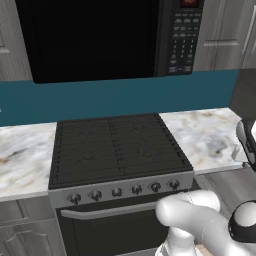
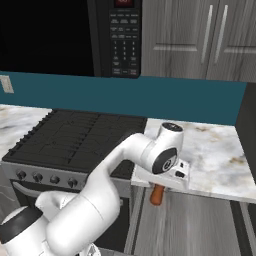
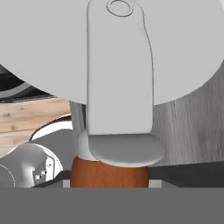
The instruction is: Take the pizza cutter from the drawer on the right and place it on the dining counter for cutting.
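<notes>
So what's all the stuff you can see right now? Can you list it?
microwave: one, black, above the stove
stove: one, black top, six knobs, between two worktops
worktops: two, white marble, either side of the stove
backsplash: one, teal, behind the worktops
wall cabinets: grey, silver bar handles, right of the microwave
pizza cutter: one, silver wheel, reddish-brown handle, held in the gripper by its handle
robot arm: one, white with dark joints
gripper: one, closed on the cutter, at the right worktop's edge
</notes>
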{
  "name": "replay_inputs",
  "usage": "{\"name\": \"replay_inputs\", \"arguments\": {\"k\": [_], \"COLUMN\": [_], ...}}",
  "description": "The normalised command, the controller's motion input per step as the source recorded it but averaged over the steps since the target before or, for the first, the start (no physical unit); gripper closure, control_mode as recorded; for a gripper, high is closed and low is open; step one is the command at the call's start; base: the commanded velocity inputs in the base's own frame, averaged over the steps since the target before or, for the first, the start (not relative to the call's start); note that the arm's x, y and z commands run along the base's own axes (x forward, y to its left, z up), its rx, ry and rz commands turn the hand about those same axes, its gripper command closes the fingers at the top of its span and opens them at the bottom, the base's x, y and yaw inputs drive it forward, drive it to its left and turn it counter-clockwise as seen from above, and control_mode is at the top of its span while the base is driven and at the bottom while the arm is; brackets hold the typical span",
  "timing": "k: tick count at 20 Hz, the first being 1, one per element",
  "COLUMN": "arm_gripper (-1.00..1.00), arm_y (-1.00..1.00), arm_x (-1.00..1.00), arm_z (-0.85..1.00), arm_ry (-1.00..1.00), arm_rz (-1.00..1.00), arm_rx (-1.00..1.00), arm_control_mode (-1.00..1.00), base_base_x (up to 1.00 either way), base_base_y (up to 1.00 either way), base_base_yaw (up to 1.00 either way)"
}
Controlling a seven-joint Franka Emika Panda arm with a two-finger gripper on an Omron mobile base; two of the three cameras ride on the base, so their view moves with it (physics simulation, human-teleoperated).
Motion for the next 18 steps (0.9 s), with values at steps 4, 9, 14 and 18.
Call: {"name": "replay_inputs", "arguments": {"k": [4,9,14,18], "arm_gripper": [1.00,1.00,1.00,1.00], "arm_y": [0.91,1.00,0.95,0.82], "arm_x": [0.00,0.00,0.00,0.00], "arm_z": [0.35,0.40,0.23,0.16], "arm_ry": [0.00,0.00,0.00,0.00], "arm_rz": [-0.02,-0.01,0.00,0.00], "arm_rx": [-0.01,-0.03,-0.02,0.00], "arm_control_mode": [-1.00,-1.00,-1.00,-1.00], "base_base_x": [0.00,0.00,0.00,0.00], "base_base_y": [0.00,0.00,0.00,0.00], "base_base_yaw": [0.00,0.00,0.00,0.00]}}
